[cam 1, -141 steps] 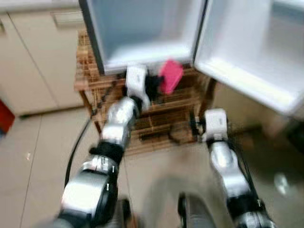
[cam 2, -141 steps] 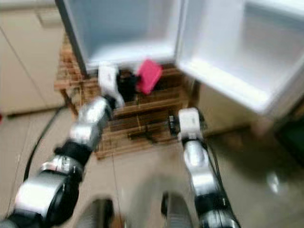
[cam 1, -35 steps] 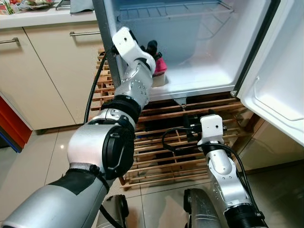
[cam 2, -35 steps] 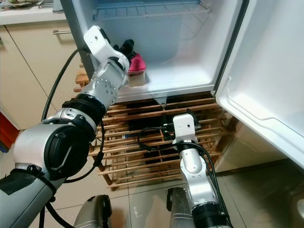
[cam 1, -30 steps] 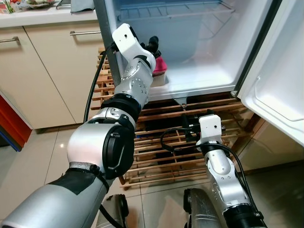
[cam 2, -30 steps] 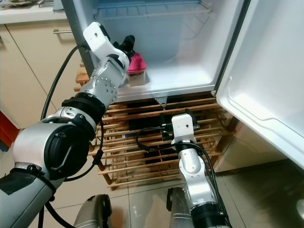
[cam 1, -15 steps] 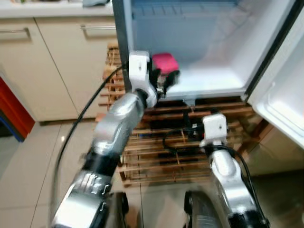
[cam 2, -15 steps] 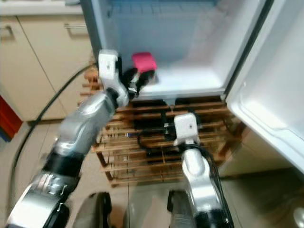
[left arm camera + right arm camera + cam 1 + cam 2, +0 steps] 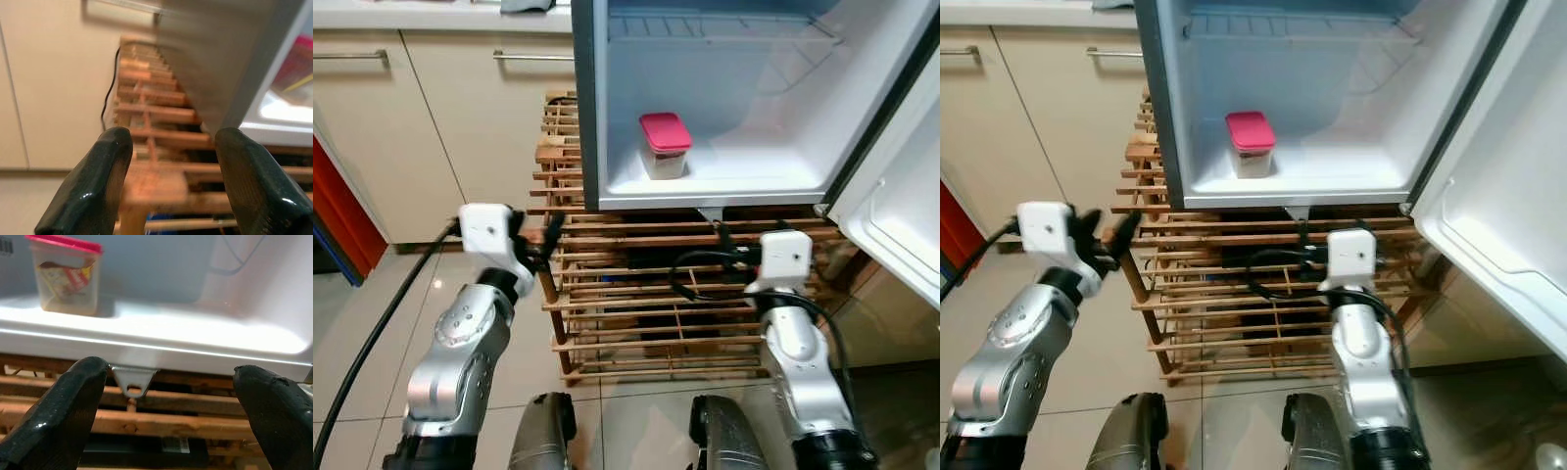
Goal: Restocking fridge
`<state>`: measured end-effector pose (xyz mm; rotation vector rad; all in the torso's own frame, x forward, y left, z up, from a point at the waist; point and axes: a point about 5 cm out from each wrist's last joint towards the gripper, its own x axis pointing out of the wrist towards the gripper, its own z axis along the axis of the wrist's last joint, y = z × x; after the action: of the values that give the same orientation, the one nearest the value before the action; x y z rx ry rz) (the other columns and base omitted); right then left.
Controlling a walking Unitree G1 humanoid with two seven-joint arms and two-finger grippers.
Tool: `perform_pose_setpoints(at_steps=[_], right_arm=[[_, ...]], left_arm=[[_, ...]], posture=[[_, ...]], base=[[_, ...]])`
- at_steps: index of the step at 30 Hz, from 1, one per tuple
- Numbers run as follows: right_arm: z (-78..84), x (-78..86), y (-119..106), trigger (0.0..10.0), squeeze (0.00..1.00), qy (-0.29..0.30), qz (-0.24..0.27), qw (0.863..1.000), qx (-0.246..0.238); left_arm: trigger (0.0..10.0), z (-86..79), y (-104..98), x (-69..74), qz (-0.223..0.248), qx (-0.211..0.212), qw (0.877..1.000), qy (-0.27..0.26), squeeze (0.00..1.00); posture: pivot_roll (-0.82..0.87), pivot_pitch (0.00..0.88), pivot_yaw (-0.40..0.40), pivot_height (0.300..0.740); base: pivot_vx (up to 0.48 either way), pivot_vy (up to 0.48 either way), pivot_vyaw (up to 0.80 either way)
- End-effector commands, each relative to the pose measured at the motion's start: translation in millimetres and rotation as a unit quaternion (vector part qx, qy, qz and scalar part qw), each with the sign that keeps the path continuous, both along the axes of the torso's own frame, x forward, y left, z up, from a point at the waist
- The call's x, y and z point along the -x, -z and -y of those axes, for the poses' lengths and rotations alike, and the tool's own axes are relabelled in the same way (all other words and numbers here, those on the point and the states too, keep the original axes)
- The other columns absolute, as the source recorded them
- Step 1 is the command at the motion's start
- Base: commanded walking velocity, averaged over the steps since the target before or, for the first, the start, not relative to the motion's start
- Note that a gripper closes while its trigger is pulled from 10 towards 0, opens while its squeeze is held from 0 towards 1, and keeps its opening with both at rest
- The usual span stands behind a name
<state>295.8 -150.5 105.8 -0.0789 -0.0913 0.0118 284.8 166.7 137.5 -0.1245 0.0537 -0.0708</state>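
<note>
left hand (image 9: 548, 238) withdrawn, container (image 9: 664, 144) left in fridge (image 9: 759, 181)

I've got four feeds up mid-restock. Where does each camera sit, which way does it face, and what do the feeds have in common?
Left eye view: on the head, looking forward and down at the open fridge, the pink-lidded container on its floor, and the wooden rack; both silver arms show, left hand low beside the rack.
Right eye view: same scene, slightly shifted.
Left wrist view: along the open fingers, at the rack and the fridge's side.
Right wrist view: along the right hand, fingers apart, at the fridge's lower edge.
Shared: container, rack.
</note>
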Motion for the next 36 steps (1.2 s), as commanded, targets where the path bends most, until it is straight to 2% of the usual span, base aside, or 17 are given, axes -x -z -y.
perform_pose_setpoints(at_steps=[1, 2, 3, 5, 13, 14, 16, 17, 19, 21, 24, 26, 28, 31, 36], right_arm=[[8.4, -4.3, -1, 10.0, 0.13, 0.018, -0.006, 1.0, -0.01], [8.4, -4.3, -1, 10.0, 0.13, 0.018, -0.006, 1.0, -0.01], [8.6, -4.1, 2, 10.0, 0.13, 0.012, -0.01, 1.0, -0.006], [7.6, -4.0, 3, 10.0, 0.13, 0.009, -0.013, 1.0, -0.006], [-0.1, -3.7, 5, 10.0, 0.13, -0.001, -0.012, 1.0, -0.011], [-0.2, -0.4, 9, 10.0, 0.13, 0.0, -0.017, 1.0, -0.015], [-0.9, 2.3, 12, 10.0, 0.13, 0.0, -0.023, 1.0, -0.02], [-0.9, 2.3, 12, 10.0, 0.13, 0.0, -0.023, 1.0, -0.02], [-6.6, 4.9, 16, 10.0, 0.13, -0.014, -0.03, 0.999, -0.028], [-8.4, 6.4, 19, 10.0, 0.13, -0.021, -0.034, 0.999, -0.032], [-7.6, 5.4, 19, 10.0, 0.14, -0.012, -0.037, 0.998, -0.041], [-4.7, 3.7, 27, 10.0, 0.14, -0.005, -0.061, 0.997, -0.05], [-9.1, 3.9, 38, 10.0, 0.12, -0.034, -0.088, 0.995, -0.033], [-1.8, 3.6, 45, 10.0, 0.1, -0.01, -0.105, 0.994, -0.021], [-0.5, -8.6, 20, 10.0, 0.1, -0.013, -0.059, 0.998, -0.016]], left_arm=[[10.0, 1.9, 7, 2.0, -0.004, -0.033, 0.999, -0.001, 0.0], [10.0, 1.9, 7, 2.0, -0.004, -0.033, 0.999, -0.001, 0.0], [10.0, 5.2, 8, 4.7, 0.004, -0.057, 0.998, 0.01, 0.0], [10.0, 8.2, 9, 5.4, 0.007, -0.069, 0.997, 0.022, 0.0], [10.0, 19.9, 10, 2.4, 0.018, -0.093, 0.993, 0.066, 0.0], [10.0, 25.9, 8, 6.9, 0.025, -0.082, 0.991, 0.105, 0.0], [10.0, 29.1, 3, 10.6, 0.037, -0.081, 0.987, 0.131, 0.0], [10.0, 29.1, 3, 10.6, 0.037, -0.081, 0.987, 0.131, 0.0], [10.0, 27.4, 1, 7.4, 0.042, -0.124, 0.984, 0.122, 0.0], [10.0, 26.4, 2, 5.8, 0.045, -0.137, 0.983, 0.114, 0.0], [10.0, 24.3, 3, 3.3, 0.036, -0.136, 0.984, 0.109, 0.0], [10.0, 22.8, 6, -0.6, 0.027, -0.12, 0.986, 0.116, 0.0], [10.0, 24.6, 14, -3.8, 0.011, -0.116, 0.987, 0.113, 0.0], [10.0, 31.1, 18, -9.4, 0.013, -0.114, 0.987, 0.114, 0.0], [10.0, 35.3, 6, -19.4, 0.033, -0.099, 0.991, 0.088, 0.0]], posture=[[-0.01, 0.0, -0.041, 0.646], [-0.01, 0.0, -0.041, 0.646], [-0.01, 0.0, -0.052, 0.656], [-0.02, 0.0, -0.053, 0.666], [-0.04, 0.0, -0.025, 0.701], [-0.04, 0.0, -0.014, 0.711], [-0.03, 0.0, -0.012, 0.721], [-0.03, 0.0, -0.012, 0.721], [-0.03, 0.0, 0.004, 0.736], [-0.03, 0.0, 0.007, 0.74], [-0.04, 0.0, 0.017, 0.74], [-0.04, 0.0, 0.022, 0.74], [-0.04, 0.0, 0.013, 0.74], [-0.04, 0.0, -0.011, 0.74], [-0.06, 0.0, -0.035, 0.74]], base=[[0.0, 0.0, 0.0], [0.0, 0.0, 0.0], [0.0, 0.0, 0.0], [0.0, 0.0, 0.0], [0.0, 0.0, 0.0], [0.0, 0.0, 0.0], [0.0, 0.0, 0.0], [0.0, 0.0, 0.0], [0.0, 0.0, 0.0], [0.0, 0.0, 0.0], [0.0, 0.0, 0.0], [0.0, 0.0, 0.0], [0.0, 0.0, 0.0], [-0.255, 0.0, 0.0], [-0.399, 0.0, 0.0]])
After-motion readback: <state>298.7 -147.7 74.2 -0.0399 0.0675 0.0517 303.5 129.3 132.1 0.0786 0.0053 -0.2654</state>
